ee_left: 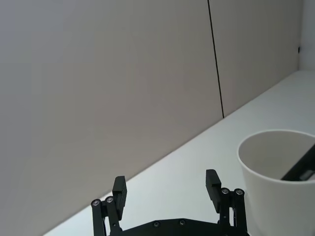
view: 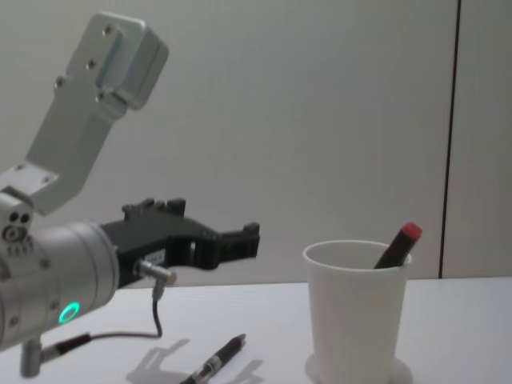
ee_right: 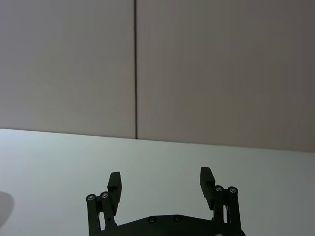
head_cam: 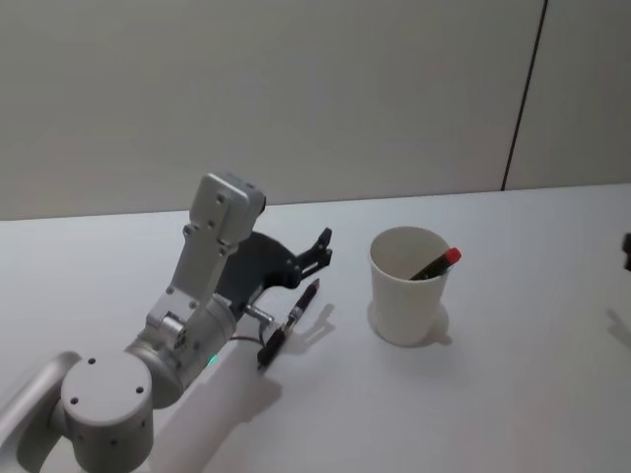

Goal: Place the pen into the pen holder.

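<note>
The left gripper (ee_left: 166, 186) is hovering above the table (head_cam: 513, 384) with its jaws spread wide and nothing between them. Its fingers (ee_left: 119, 189) are pointing out toward the wall (head_cam: 296, 99). In the chest view it is hanging clear of the tabletop, roughly level with the rim of the cup (view: 356, 320) and off to the cup's left. The grey left arm is reaching in from the lower left of the head view, with a green light glowing on its wrist joint.

The pen (head_cam: 290, 326) is lying flat on the table just under the left gripper, and nothing is gripping it. It is black, slanting across the surface, with its far end pointing roughly toward the cup. It is sitting to the left of the cup, near it but not touching it.

The cup is standing upright on the table, to the right of the left gripper. A red-capped pen (head_cam: 439, 263) is leaning inside it against the right side of the rim, its red end sticking up above the edge.

The right gripper (ee_right: 160, 181) is also holding its jaws wide apart and empty, facing across bare tabletop toward the wall, where a dark vertical seam (ee_right: 135, 69) is running down.
</note>
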{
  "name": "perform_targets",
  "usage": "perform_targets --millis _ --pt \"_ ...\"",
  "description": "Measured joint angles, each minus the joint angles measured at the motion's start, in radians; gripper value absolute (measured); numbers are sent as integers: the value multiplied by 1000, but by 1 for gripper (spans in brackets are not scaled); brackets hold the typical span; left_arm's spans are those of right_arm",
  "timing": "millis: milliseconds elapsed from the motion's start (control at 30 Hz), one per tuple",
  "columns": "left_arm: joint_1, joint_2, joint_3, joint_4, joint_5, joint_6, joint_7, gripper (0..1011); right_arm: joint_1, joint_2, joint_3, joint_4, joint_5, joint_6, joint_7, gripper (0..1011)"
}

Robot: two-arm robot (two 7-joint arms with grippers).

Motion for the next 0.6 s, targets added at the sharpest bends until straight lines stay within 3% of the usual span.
perform_targets --millis 300,600 --pt "57 31 0 -50 -62 94 31 1001 -58 37 41 16 54 -20 -46 1002" --pt "112 54 0 -81 -132 169 79 1001 -84 55 60 23 78 -29 -68 1001"
